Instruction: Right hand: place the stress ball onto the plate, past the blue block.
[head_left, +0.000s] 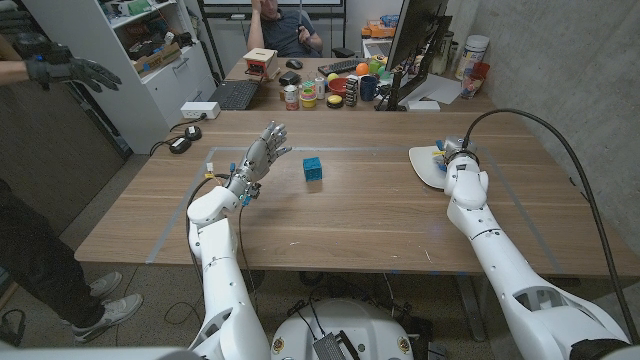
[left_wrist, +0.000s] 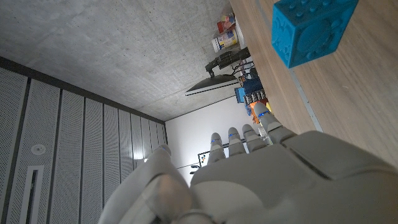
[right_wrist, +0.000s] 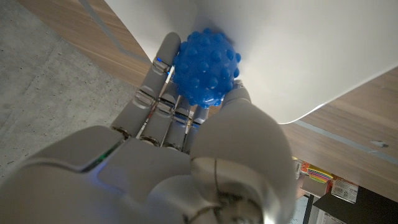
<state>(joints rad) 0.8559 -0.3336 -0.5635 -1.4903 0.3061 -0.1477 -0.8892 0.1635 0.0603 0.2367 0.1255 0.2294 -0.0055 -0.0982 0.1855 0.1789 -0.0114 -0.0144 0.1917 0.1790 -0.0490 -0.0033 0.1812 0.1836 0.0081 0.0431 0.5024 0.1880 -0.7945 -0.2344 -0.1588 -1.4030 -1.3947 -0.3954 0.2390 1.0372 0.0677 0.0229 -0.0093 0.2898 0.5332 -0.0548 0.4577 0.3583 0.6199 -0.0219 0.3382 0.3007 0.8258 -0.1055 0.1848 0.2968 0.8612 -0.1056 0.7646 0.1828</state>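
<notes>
The right robot hand (right_wrist: 186, 155) holds the stress ball (right_wrist: 205, 68) over the white plate (head_left: 425, 165) near the desk (head_left: 350, 220) edge; the left robot hand (head_left: 260, 155), fingers spread, stands beside the blue block (head_left: 313, 168).

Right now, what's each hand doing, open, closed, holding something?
Left hand: open, fingers spread, holding nothing.
Right hand: holding the knobbly blue stress ball over the white plate.

Two white glossy segmented arms, left arm (head_left: 215, 260) and right arm (head_left: 500, 265), grey-white jointed hands, left hand (head_left: 262, 155) and right hand (head_left: 455, 160), blue-marked fingers (right_wrist: 158, 87), black cable (head_left: 585, 190) looping off right arm
</notes>
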